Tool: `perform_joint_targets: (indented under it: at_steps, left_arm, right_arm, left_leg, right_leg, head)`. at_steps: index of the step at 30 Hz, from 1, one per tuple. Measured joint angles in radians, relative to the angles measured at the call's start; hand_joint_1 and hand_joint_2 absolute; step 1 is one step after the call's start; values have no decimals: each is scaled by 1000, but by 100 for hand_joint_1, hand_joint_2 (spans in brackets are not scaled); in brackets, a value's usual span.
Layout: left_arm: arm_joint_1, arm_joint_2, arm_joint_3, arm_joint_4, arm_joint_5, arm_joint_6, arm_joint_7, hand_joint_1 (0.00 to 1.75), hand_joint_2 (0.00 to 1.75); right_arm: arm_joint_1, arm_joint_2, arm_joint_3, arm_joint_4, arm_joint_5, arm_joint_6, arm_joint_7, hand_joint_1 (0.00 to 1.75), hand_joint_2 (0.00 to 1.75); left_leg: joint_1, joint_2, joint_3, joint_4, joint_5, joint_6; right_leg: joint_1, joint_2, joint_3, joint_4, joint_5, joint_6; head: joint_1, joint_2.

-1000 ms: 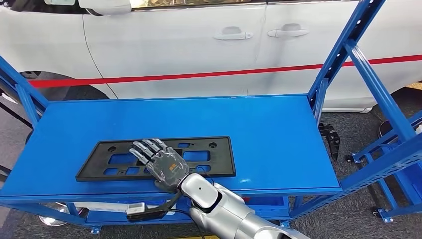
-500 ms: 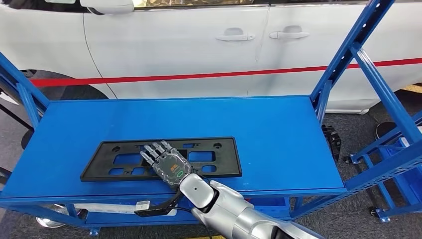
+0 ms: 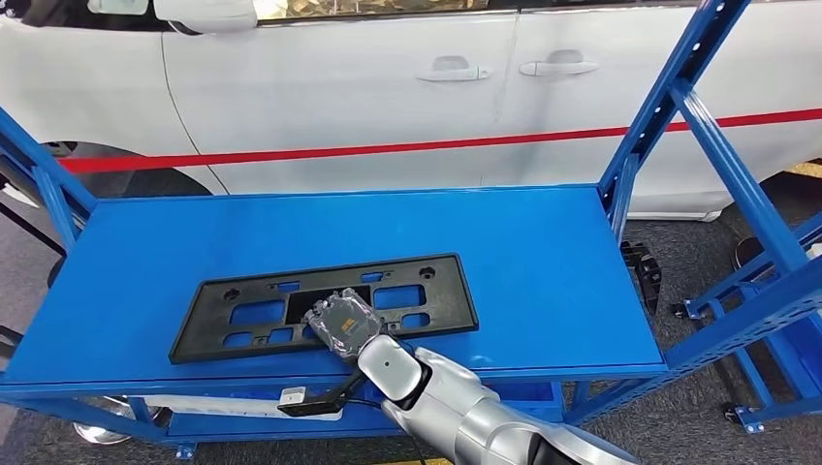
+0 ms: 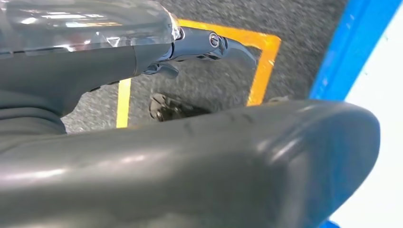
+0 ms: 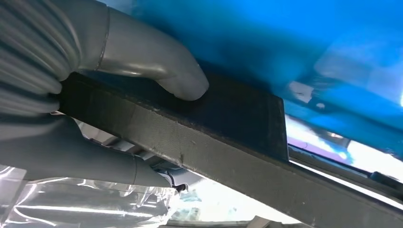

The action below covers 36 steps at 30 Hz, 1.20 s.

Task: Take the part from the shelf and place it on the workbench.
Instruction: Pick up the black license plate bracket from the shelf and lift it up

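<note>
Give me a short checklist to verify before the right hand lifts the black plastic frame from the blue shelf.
1. Right hand on the black plastic frame, at its near edge: ok.
2. Thumb presses one face, fingers wrap the opposite face: ok.
3. Grip firm enough to lift: cannot tell.
4. Frame flat on the blue shelf, nothing lying on it: ok.
5. Grasp sits near the middle of the frame's length, so balance looks fair: ok.
6. Left hand holds nothing and hangs over the floor: ok.
</note>
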Motion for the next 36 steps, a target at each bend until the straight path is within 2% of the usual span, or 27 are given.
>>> perform_joint_targets:
  at_steps: [1, 3, 4, 5, 6, 7, 8, 10, 11, 12, 14, 15, 17, 19, 20, 21, 22, 24, 25, 26, 29, 31, 32, 34, 35, 36]
  left_arm:
    - [0, 0, -1, 0, -1, -2, -5, 0, 0]
    - [-1, 1, -4, 0, -2, -3, -9, 0, 87]
    - [0, 1, -4, 0, -2, -3, -10, 0, 131]
    - [0, 2, -4, 0, -3, -4, -10, 0, 175]
    - [0, 2, -5, 0, -3, -4, -11, 0, 175]
    - [0, 3, -5, 0, -2, -4, -11, 0, 175]
    - [0, 4, -5, 0, -2, -3, -10, 0, 175]
    - [-2, 6, -5, 0, 2, 2, -6, 0, 175]
    - [-3, 6, -5, 0, 6, 2, -8, 0, 175]
    - [-3, 6, -5, 0, 13, -4, -14, 0, 175]
    - [0, 6, -2, 0, 37, -33, -45, 0, 175]
    - [2, 6, 1, 0, 52, -50, -66, 0, 175]
    - [3, 6, 13, 0, 74, -68, -110, 0, 175]
    - [4, 6, 23, 0, 83, -65, -139, 0, 175]
    - [6, 5, 27, 0, 84, -62, -145, 0, 175]
    - [8, 5, 30, 0, 82, -59, -149, 0, 175]
    - [10, 5, 31, 0, 79, -54, -151, 0, 175]
    - [15, 4, 31, 0, 72, -47, -154, 0, 175]
    - [16, 2, 31, 0, 67, -44, -154, 0, 175]
    - [17, 1, 31, 0, 60, -40, -151, 0, 175]
    - [19, 0, 24, 0, 37, -21, -129, 0, 175]
    - [21, -1, 19, 0, 30, -7, -106, 0, 175]
    - [21, -1, 16, 0, 27, 5, -89, 0, 175]
    - [20, -2, 9, 1, 23, 39, -37, 0, 175]
    - [20, -2, 5, 2, 22, 59, -3, 0, 175]
    - [20, -3, 3, 2, 22, 77, 31, 0, 175]
  right_arm:
    - [-1, 1, 0, 2, 1, 0, 0, 171, 175]
    - [-1, 1, 0, 7, 2, 0, 0, 171, 175]
    - [0, 1, 0, 9, 2, 0, 0, 171, 175]
    - [1, 1, 0, 11, 3, 0, -1, 171, 175]
    - [1, 1, -1, 12, 3, -1, -3, 171, 175]
    - [1, 1, -3, 14, 2, -2, -6, 171, 175]
    - [0, 1, -7, 15, -2, -7, -13, 171, 175]
    - [-2, 1, -27, 16, -32, -22, -43, 171, 175]
    - [-3, 0, -46, 15, -66, -32, -74, 171, 175]
    - [-3, 0, -70, 12, -114, -41, -119, 171, 175]
    - [-3, -7, -138, -12, -252, -60, -260, 171, 175]
    - [-3, -15, -181, -40, -335, -65, -345, 171, 175]
    - [7, -38, -279, -137, -527, -45, -517, 171, 175]
    - [39, -72, -381, -281, -722, 25, -640, 171, 175]
    - [65, -91, -425, -361, -809, 70, -678, 171, 175]
    - [94, -109, -462, -442, -885, 115, -705, 171, 175]
    - [125, -129, -494, -526, -960, 164, -729, 171, 175]
    - [189, -168, -543, -695, -1092, 252, -767, 171, 175]
    - [215, -184, -564, -780, -1155, 295, -780, 171, 175]
    - [238, -197, -584, -860, -1213, 336, -789, 171, 175]
    - [309, -236, -643, -1085, -1399, 513, -799, 171, 175]
    - [359, -253, -675, -1209, -1515, 653, -803, 171, 175]
    - [378, -259, -683, -1253, -1557, 709, -804, 171, 175]
    - [415, -274, -688, -1318, -1612, 799, -801, 171, 175]
    - [433, -282, -689, -1339, -1626, 833, -796, 171, 175]
    - [450, -290, -688, -1358, -1633, 860, -789, 171, 175]
  left_leg:
    - [1, 0, -15, 34, -22, -4]
    - [4, 1, -69, 152, -86, -11]
    - [5, 1, -97, 213, -108, -15]
    - [7, 1, -113, 248, -114, -19]
    - [9, 1, -113, 248, -100, -22]
    - [11, 2, -94, 206, -69, -24]
    - [14, 2, -61, 137, -31, -25]
    - [13, 2, -4, 19, 9, -21]
    - [11, 1, 8, -8, 13, -16]
    - [8, 0, 10, -13, 8, -9]
    - [11, 2, 9, -15, 12, 5]
    - [13, 3, 11, -17, 13, 12]
    - [15, 7, 14, -20, 16, 25]
    - [12, 8, 13, -21, 16, 32]
    - [11, 7, 12, -21, 17, 34]
    - [9, 5, 11, -20, 17, 34]
    - [7, 3, 10, -19, 18, 35]
    - [4, -1, 5, -16, 18, 34]
    - [1, -2, 2, -13, 18, 32]
    - [0, -2, -1, -11, 19, 28]
    - [-3, -2, -7, -13, 19, 14]
    - [-3, -1, -18, 15, -4, 5]
    - [-2, 0, -36, 58, -32, 2]
    - [0, 1, -92, 188, -97, -6]
    - [0, 1, -115, 241, -117, -8]
    - [0, 1, -124, 265, -119, -9]
  right_leg:
    - [-3, -1, 2, -5, 3, -4]
    - [-5, -3, 1, -7, 5, -7]
    - [-4, -4, 1, -6, 5, -7]
    - [-4, -4, 1, -6, 4, -7]
    - [-5, -3, 2, -5, 3, -6]
    - [-5, -2, 3, -4, 2, -5]
    - [-6, -1, 4, -2, 0, -1]
    - [-4, 1, 2, 6, -5, 8]
    - [-3, 2, 0, 8, -6, 13]
    - [-1, 3, -2, 9, -6, 18]
    - [-1, 4, -1, 11, -7, 27]
    - [-2, 4, -5, 23, -17, 32]
    - [-3, 3, -39, 104, -67, 40]
    - [-4, 2, -101, 237, -129, 43]
    - [-4, 2, -122, 281, -142, 43]
    - [-4, 2, -126, 290, -135, 41]
    - [-3, 2, -111, 259, -112, 38]
    - [1, 2, -43, 122, -50, 25]
    - [3, 0, -15, 62, -29, 20]
    - [6, -1, 0, 26, -18, 18]
    - [6, -3, 2, 7, -12, 14]
    - [-1, -3, 6, -4, -7, 6]
    - [-3, -4, 8, -7, -5, 3]
    - [-2, -5, 9, -6, -4, -1]
    - [-2, -5, 9, -5, -4, -1]
    - [-1, -5, 9, -4, -4, -1]
  head:
    - [-1, 0]
    - [-4, 0]
    - [-3, 0]
    - [-3, 0]
    - [-3, 0]
    - [-3, 0]
    - [-3, 0]
    - [-3, 0]
    - [-3, 0]
    - [-3, 0]
    - [-3, 0]
    - [-3, 0]
    - [-2, 0]
    - [-2, 0]
    - [-2, 0]
    - [-2, 0]
    - [-2, 0]
    - [-2, 0]
    - [-3, 0]
    - [-3, 0]
    - [-3, 0]
    - [-4, 0]
    - [-5, 0]
    - [-7, 0]
    - [-6, 0]
    - [-6, 0]
